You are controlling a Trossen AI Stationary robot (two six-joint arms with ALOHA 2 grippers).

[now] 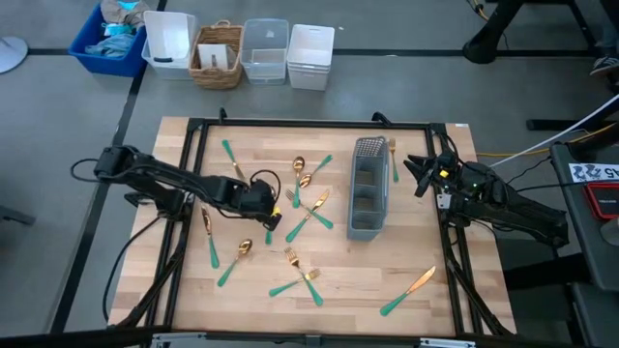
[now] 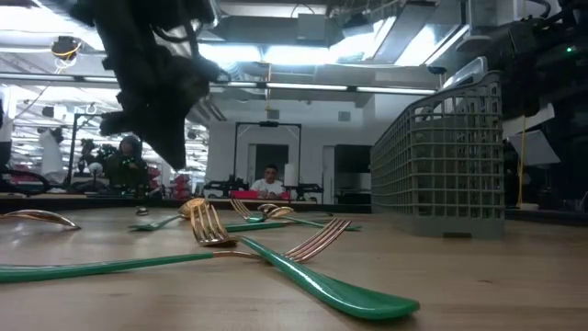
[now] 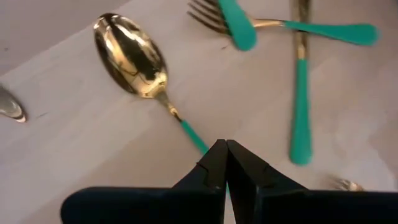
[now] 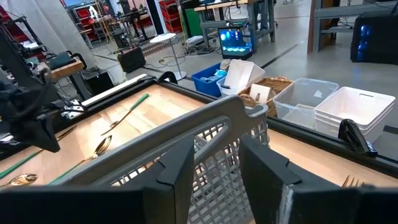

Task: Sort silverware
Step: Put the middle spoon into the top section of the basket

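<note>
Left end effector (image 1: 274,218) hovers mid-surface, fingers pressed together, empty; the gold-bowled, teal-handled spoon (image 3: 138,65) lies just ahead, handle pointing back at it. Right end effector (image 1: 423,172), spread, waits beside the grey mesh caddy (image 1: 368,188).

Gold-headed, teal-handled silverware (image 1: 309,215) on pale wood table (image 1: 319,300); grey mesh caddy (image 1: 368,188), seemingly unpatterned.

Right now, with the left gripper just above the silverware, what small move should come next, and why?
Probably opening and lowering a little. The left gripper is shut but empty, hovering above the table, with a gold spoon lying just ahead. That would let it grasp the spoon before heading to the caddy.
</note>
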